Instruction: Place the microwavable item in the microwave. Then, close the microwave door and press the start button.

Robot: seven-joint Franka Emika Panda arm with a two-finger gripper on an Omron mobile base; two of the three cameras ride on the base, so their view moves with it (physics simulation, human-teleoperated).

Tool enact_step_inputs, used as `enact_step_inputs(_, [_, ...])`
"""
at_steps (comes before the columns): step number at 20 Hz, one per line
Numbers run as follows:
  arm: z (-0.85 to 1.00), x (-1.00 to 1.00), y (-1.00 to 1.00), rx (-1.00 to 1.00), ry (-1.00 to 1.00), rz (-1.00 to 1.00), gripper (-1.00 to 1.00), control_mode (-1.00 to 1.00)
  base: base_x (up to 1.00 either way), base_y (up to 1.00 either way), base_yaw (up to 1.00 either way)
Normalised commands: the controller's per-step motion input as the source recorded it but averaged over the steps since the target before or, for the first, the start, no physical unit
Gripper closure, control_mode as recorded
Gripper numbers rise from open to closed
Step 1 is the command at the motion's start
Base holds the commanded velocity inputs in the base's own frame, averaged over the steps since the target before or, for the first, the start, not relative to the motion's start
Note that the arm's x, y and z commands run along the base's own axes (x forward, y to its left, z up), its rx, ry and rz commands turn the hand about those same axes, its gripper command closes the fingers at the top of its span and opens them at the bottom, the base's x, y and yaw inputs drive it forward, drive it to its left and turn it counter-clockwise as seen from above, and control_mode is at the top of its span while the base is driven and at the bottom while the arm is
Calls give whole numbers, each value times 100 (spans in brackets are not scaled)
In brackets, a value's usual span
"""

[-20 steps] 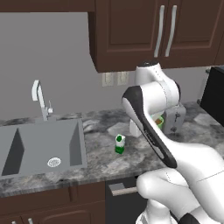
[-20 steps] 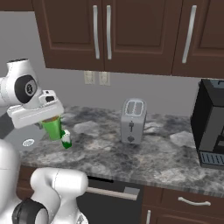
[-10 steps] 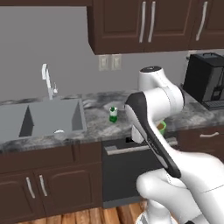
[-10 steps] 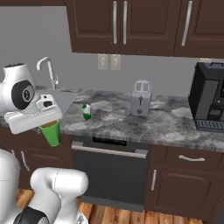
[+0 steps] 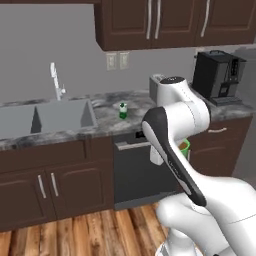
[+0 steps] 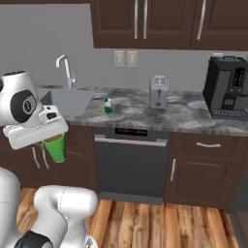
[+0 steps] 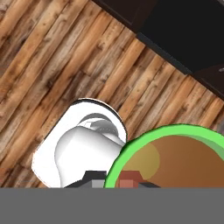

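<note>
The microwavable item, a bright green cup [image 6: 57, 148] with brown liquid [image 7: 183, 164], hangs in the air in front of the lower cabinets, above counter height. My gripper [image 6: 52, 139] is shut on the cup near its rim, and the fingertips show on either side of the rim. In the left base view a sliver of the cup [image 5: 184, 147] shows behind my forearm. The hand view looks down past the cup's green rim [image 7: 131, 148] at the wooden floor. The microwave and the microwave door are out of view.
On the counter [image 6: 189, 116] stand a small white carton with green base [image 6: 107, 105], a toaster [image 6: 159, 92] and a black coffee machine [image 6: 227, 94]. The sink [image 5: 45, 117] lies at left, a dishwasher [image 6: 131, 162] under the counter. Wooden floor [image 6: 160, 223] lies between me and the cabinets.
The whole picture has shifted: the base has backed away from the counter, so cabinets and floor now show. The cup stays in my shut gripper, carried along.
</note>
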Motion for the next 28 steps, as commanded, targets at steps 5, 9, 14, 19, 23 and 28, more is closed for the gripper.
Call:
enact_step_inputs(5, [0,0,0,0,0,0,100,100,-47,31,-15])
enact_step_inputs(9, [0,0,0,0,0,0,100,100,-32,24,-21])
enact_step_inputs(14, [0,0,0,0,0,0,100,100,-26,10,-33])
enact_step_inputs(19, [0,0,0,0,0,0,100,100,-12,60,-29])
enact_step_inputs(23, [0,0,0,0,0,0,100,100,2,100,-6])
enact_step_inputs(28, [0,0,0,0,0,0,100,100,15,100,0])
